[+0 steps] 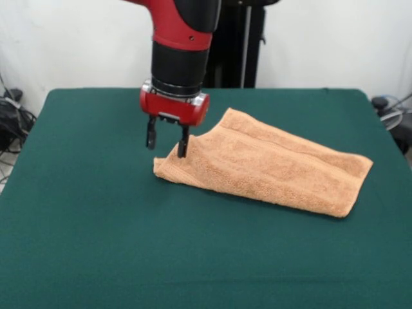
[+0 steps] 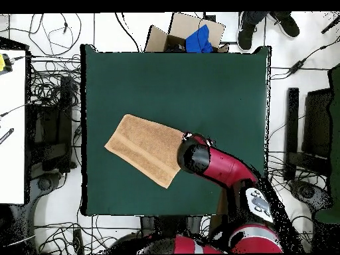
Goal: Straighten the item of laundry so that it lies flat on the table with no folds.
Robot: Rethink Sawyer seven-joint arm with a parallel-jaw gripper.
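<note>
The orange-tan towel [image 1: 270, 164] lies on the green table [image 1: 96, 225], right of centre in the front view, doubled over with a fold line along its length. My gripper [image 1: 167, 150] hangs at the towel's left corner, a hand's breadth above the table. It is open: one finger [image 1: 183, 145] is at the towel's raised edge, the other stands clear over bare felt. In the overhead view the towel [image 2: 146, 149] lies slanted left of centre on the table [image 2: 199, 86], and the arm's wrist [image 2: 194, 157] covers its right end and hides the gripper.
A cardboard box with a blue item [image 2: 189, 36] and a person's shoes [image 2: 265, 23] are beyond the table's far edge in the overhead view. Cables lie on the floor all round. A white bench [image 2: 10, 119] stands at the left.
</note>
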